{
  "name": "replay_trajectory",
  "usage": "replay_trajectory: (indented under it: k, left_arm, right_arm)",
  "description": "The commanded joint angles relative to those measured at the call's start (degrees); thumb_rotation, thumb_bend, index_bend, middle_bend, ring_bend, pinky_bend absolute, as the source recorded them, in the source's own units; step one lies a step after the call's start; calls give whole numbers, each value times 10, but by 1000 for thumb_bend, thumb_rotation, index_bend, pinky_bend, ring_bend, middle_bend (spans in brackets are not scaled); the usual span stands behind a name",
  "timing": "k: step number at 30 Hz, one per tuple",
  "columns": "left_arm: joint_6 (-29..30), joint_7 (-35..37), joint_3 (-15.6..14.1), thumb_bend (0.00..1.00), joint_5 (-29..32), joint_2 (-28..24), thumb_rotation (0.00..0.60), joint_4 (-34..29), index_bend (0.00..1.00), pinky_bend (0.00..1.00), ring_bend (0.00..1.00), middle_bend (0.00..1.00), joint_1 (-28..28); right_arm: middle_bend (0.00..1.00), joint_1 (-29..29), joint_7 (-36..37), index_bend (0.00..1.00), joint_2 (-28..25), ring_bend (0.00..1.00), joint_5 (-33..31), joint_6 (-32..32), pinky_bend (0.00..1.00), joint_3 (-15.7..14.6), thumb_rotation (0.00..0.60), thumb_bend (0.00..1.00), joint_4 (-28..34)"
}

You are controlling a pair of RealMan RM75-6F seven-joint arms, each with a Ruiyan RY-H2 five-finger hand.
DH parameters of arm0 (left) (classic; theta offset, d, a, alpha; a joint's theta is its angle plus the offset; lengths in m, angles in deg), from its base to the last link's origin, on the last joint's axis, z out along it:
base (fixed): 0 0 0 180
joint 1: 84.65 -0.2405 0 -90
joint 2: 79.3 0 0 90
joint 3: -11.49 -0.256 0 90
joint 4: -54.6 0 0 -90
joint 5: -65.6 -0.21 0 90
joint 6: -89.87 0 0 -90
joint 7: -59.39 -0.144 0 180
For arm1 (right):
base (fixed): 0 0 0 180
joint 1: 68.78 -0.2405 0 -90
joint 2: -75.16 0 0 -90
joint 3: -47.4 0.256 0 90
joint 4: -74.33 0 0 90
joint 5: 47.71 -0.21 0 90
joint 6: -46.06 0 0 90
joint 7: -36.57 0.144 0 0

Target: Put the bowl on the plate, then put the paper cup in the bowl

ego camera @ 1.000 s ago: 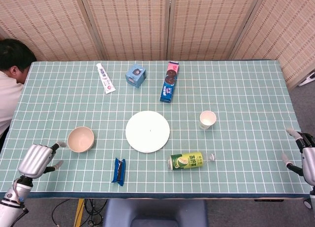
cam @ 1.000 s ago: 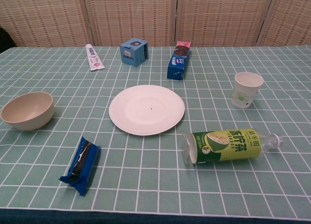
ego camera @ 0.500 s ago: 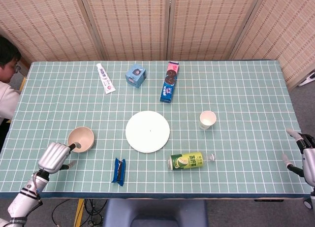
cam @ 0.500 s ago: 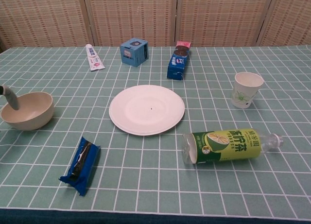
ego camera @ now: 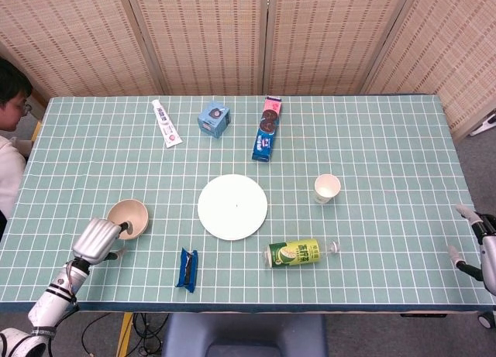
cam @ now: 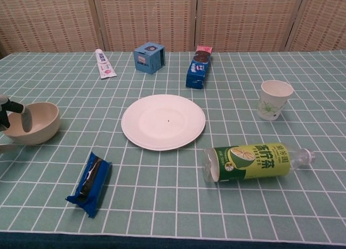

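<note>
I have brought my left hand (ego camera: 98, 237) in from the table's near-left corner since a second ago, and it is now reaching the beige bowl (ego camera: 128, 217), a finger hooking over the near rim into the hollow while the thumb is lying low outside the wall. It is not yet clamping the bowl; the fingers are apart and gripping nothing. The bowl is sitting well to the left of the white plate (ego camera: 232, 207), where it was before. The paper cup (ego camera: 327, 188) is standing upright to the right of the plate, apart from it. A blue snack packet (ego camera: 187, 269) is lying near the plate's front-left, well in front of the line from bowl to plate. A green tea bottle (ego camera: 296, 253) is lying on its side at the plate's front-right. Beyond the plate are a cookie box (ego camera: 266, 130), a small blue carton (ego camera: 214, 118) and a white tube (ego camera: 165, 124). My right hand (ego camera: 482, 242) is hanging off the table's edge far right of the plate, fingers spread, holding nothing.
</note>
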Motion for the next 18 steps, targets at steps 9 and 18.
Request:
replay_trajectory:
  k: [9,18]
  left_arm:
    - [-11,-4,1,341,16,17,600,20,513,998,938,972,11]
    - [-8,1,-4,410,16,21,600,30,579,998,940,973,14]
  right_arm:
    - [286,1,4,194,1,232,-3,-4,303,0,600,258,-3]
    - [286,-1,7,194,3,232,-6,-9,303,0,600,257,-5]
